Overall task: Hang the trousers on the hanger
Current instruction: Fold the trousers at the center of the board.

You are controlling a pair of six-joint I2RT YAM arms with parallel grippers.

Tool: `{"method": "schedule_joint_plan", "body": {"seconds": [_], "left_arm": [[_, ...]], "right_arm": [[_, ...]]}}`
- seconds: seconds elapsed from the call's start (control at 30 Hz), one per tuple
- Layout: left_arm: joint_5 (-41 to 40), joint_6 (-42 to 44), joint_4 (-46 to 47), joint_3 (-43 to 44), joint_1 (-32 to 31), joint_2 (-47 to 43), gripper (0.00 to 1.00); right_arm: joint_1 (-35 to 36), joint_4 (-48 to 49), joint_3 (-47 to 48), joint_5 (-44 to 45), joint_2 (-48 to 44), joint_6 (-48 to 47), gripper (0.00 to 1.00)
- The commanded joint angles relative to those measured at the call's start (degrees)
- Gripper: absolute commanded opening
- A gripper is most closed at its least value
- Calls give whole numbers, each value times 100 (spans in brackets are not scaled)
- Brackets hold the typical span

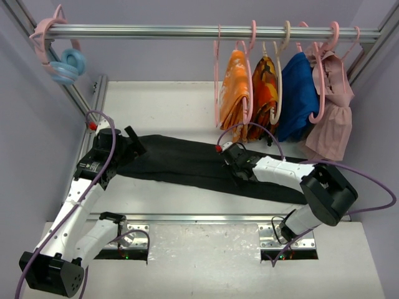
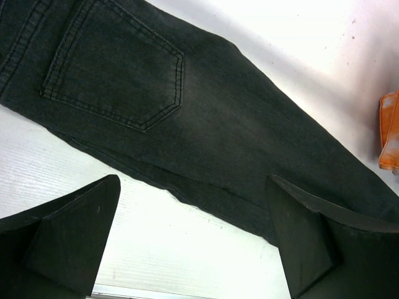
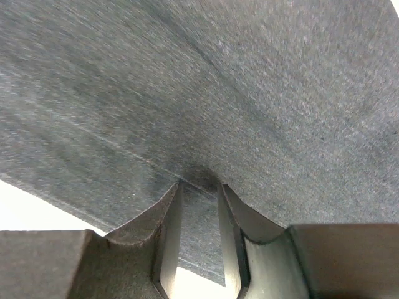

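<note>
Trousers [image 1: 187, 163] lie flat and stretched diagonally across the white surface [image 1: 162, 106], waist end toward the left arm and leg ends passing under the right arm. The hanger [image 1: 217, 87], pale pink and apparently empty, hangs edge-on from the rail [image 1: 156, 30] just left of the orange cloths [image 1: 235, 87], well apart from the garment. The left end effector [image 1: 134, 143] hovers at the waist end near the back pocket [image 2: 112, 68], its jaws fully apart and holding nothing. The right end effector [image 1: 227, 156] presses on the middle of the legs, its fingers [image 3: 167, 237] drawn nearly together on a small pucker of fabric. The likely step is a mid-leg pinch for lifting. Hazard one: the pinch may take only the top layer, so the lower leg would stay on the surface and the garment would open out when raised. Hazard two: a shallow bite on smooth denim may slip under the weight of both hanging ends. Hazard three: a lift by one arm alone would drag the waist end across the surface. Hazard four: the crowded rail could let the raised cloth snag on neighbouring garments.
</note>
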Motion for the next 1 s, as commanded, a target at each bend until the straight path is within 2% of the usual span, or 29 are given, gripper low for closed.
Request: {"method": "schedule_joint_plan", "body": {"seconds": [0.0,0.07,0.17,0.23,0.33,0.5,0.63,0.7,0.83,0.97], "left_arm": [[78,101,265,40,-33,-60,100],[89,102,265,49,-34,-56,100],[82,93,267,41,-26,-31,100],[98,84,268,29,-34,18,100],[125,85,273,6,-26,39,100],[116,102,274,5,-28,13,100],[107,102,283,-11,-25,31,100],[107,93,291,-18,-25,46,100],[90,84,301,-30,-25,40,100],[111,75,323,-39,-25,61,100]], "right_arm": [[34,112,89,166,192,-13,28],[34,109,76,79,165,4,31],[34,101,67,35,82,12,42],[34,109,75,84,124,-33,44],[34,98,140,210,316,-77,36],[34,-13,268,422,578,-4,13],[43,-58,285,391,353,37,8],[84,-161,310,475,187,28,1],[96,-446,418,571,-101,81,0],[96,-527,430,569,-308,94,7]]}}
